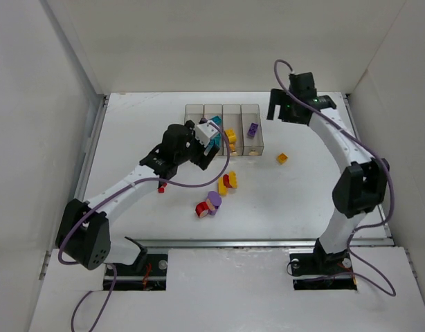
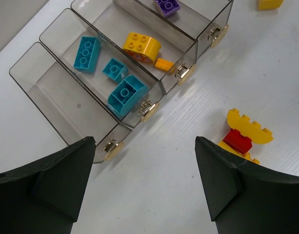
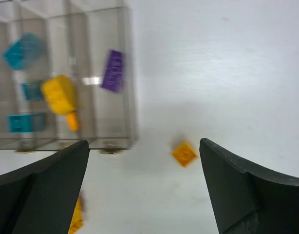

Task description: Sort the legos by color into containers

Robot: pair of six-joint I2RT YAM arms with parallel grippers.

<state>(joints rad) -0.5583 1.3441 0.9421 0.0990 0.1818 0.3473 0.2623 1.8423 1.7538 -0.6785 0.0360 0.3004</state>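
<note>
The containers (image 1: 223,111) are four clear bins in a row at the back of the table. In the left wrist view the first bin (image 2: 52,87) is bare. The second holds three teal legos (image 2: 126,94), the third a yellow one (image 2: 141,47) and a small orange one, the fourth a purple one (image 2: 167,6). My left gripper (image 2: 142,146) is open over bare table, just in front of the bins' near ends. My right gripper (image 3: 144,146) is open and high, right of the bins; a small yellow brick (image 3: 184,153) lies on the table below it. A yellow-red clump (image 2: 243,136) lies right of the left gripper.
A red-purple clump (image 1: 208,205) and a tiny red piece (image 1: 161,188) lie on the table nearer the arms. White walls close in the table on three sides. A metal rail (image 1: 268,242) runs along the near edge.
</note>
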